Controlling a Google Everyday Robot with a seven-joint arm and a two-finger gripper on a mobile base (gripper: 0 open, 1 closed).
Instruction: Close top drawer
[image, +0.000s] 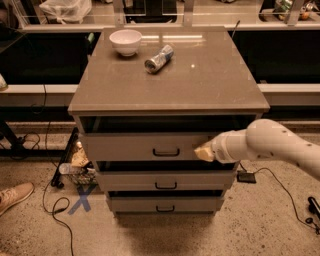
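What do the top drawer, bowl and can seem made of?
Top drawer: matte grey wood or laminate, flat even front; handle dark metal. Bowl: white, smooth, likely glazed ceramic. Can: metal, glinting surface. The gripper is at the drawer front, right of the handle.

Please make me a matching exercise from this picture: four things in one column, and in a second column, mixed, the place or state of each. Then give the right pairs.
Things:
1. top drawer
2. bowl
3. can
4. end effector

Places or states:
A. lying on its side on the cabinet top
B. at the top drawer's front, to the right of the handle
C. partly open
D. standing upright at the back left of the cabinet top

Pairs: 1-C; 2-D; 3-A; 4-B
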